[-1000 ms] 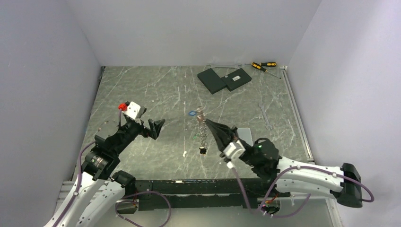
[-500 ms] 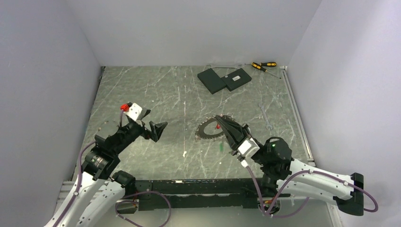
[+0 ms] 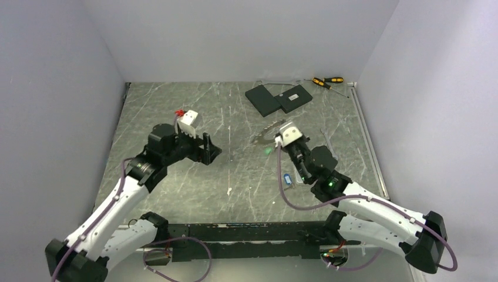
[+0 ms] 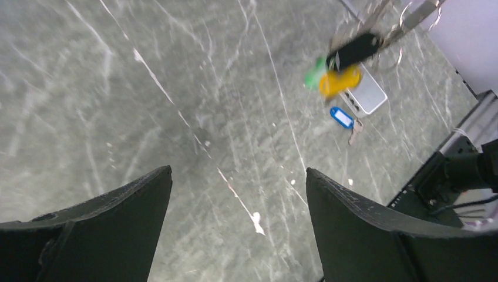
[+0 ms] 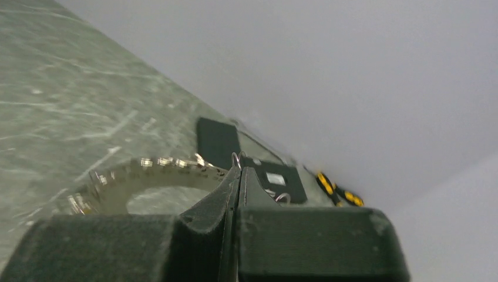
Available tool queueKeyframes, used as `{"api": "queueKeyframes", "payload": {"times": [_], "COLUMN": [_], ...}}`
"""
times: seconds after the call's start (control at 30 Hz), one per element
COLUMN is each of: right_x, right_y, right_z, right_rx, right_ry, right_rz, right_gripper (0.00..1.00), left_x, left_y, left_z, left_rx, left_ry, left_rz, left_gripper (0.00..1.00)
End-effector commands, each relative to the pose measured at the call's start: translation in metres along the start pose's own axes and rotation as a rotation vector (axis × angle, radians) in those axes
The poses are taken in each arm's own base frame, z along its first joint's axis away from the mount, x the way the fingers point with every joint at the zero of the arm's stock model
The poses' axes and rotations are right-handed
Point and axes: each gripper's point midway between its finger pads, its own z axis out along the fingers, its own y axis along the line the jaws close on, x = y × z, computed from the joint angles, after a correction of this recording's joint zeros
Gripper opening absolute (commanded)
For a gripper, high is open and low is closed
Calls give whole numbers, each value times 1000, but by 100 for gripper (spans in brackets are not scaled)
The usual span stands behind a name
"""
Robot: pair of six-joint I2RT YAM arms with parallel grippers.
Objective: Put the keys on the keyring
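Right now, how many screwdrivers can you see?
2. One screwdriver lies at the far right corner of the table; the other screwdriver lies right beside it. None look hidden.

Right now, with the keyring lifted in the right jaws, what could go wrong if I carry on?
1. The right jaws pinch only the thin edge of the keyring. Its tags look blurred in the left wrist view, so it may be swinging and could slip.
2. The blue key lies on the table close beside the right arm; a low move might sweep it away.
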Motion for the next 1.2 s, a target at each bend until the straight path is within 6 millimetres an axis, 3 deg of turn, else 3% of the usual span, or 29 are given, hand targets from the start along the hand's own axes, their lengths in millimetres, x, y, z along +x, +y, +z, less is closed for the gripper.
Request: {"api": "queueKeyframes", "payload": {"times": [0.0,0.17,0.3,0.47,0.77,0.97,1.17], "right_x": [-1,25,46,68,73,72,70], "right_y": [-70,-86,-107,-132,-146,-148,-150], "right_z": [-2,4,3,-12,-31,-42,-54], "right_rx": [277,321,371,433,475,479,485], "right_ry": [72,176,267,356,373,374,363], "right_rz": [200,150,110,76,72,71,76], "right_gripper": [0,0,0,0,0,0,0], "left_x": [12,20,23,41,69,88,108], "left_y": [-15,-30,-65,-104,-158,-194,-205], "left_z": [19,35,45,69,106,127,152], "left_rx": [77,112,216,273,517,717,791], "left_ry": [110,151,128,170,214,122,46], "left_rz": [-148,-149,-21,112,287,519,639], "left_gripper": [87,80,74,74,67,65,57]}}
